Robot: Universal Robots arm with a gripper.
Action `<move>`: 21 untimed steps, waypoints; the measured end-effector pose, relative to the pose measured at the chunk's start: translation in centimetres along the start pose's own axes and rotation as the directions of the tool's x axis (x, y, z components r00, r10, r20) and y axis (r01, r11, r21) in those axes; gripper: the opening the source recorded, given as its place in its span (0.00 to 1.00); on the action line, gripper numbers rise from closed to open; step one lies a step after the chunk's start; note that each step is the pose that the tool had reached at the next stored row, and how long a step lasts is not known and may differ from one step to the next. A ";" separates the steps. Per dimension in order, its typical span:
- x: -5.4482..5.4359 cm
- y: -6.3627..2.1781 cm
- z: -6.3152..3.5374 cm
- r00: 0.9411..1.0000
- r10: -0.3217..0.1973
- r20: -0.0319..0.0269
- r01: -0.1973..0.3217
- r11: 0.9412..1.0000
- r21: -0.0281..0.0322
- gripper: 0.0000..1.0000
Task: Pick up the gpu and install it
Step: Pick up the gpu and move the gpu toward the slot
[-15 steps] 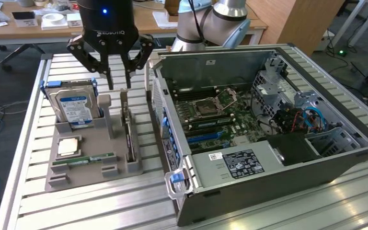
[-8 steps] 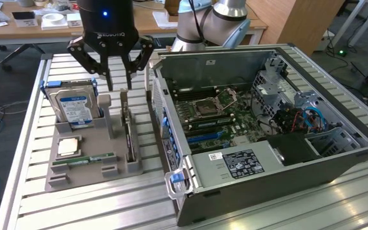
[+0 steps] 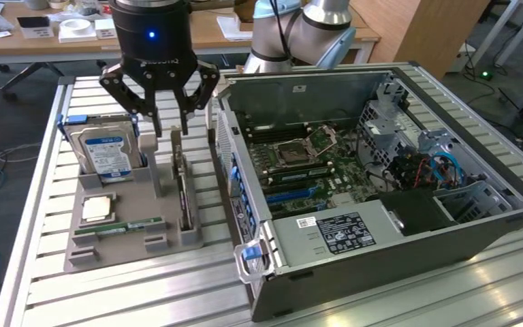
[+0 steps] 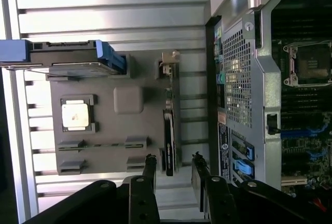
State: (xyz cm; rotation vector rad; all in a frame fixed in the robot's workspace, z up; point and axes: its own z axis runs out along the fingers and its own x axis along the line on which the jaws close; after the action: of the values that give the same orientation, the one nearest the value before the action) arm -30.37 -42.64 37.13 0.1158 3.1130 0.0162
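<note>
**Item: gpu in holder, pincer poised above**

**Location of task item.** The gpu (image 3: 183, 197) (image 4: 169, 130) stands on its thin edge in a slot of the grey holder tray (image 3: 139, 197) (image 4: 109, 125). The tray lies on the slatted metal counter (image 3: 107, 293), just beside the open computer case (image 3: 479, 225). The card is not yet in the case.

**Long axis.** Seen from the exterior view, the card runs from the far side of the tray toward the onlooker, parallel to the case's near wall. In the wrist view its silvery bracket sits at the end nearer the hard drive (image 3: 107, 150).

**Key relation.** The pincer (image 3: 171, 133) (image 4: 174, 156) hangs over the card, which lies straight below it. In the wrist view one finger falls to each side of the card's narrow edge, so the grasp line crosses the long axis. Neither finger appears to touch the card. How far along the card the pincer stands cannot be told.

**Pincer state.** Spread, holding nothing.

**Arm pose.** The arm (image 3: 321, 27) reaches in from behind the case, with the wrist vertical and the fingers pointing straight down.

**Other contents of tray.** A processor chip (image 3: 98, 208) and a green RAM stick (image 3: 120, 227), both well apart from the pincer.
</note>
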 end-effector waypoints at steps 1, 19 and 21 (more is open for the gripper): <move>0.0 0.00 0.15 1.000 0.000 0.000 0.000 1.000 0.000 0.42; 0.0 -0.02 1.86 1.000 0.000 0.000 0.000 1.000 0.000 0.42; 0.0 -0.02 1.96 1.000 0.000 0.000 0.000 1.000 0.000 0.42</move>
State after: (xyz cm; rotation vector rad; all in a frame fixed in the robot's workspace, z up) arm -30.37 -42.64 35.16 0.1158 3.1131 0.0160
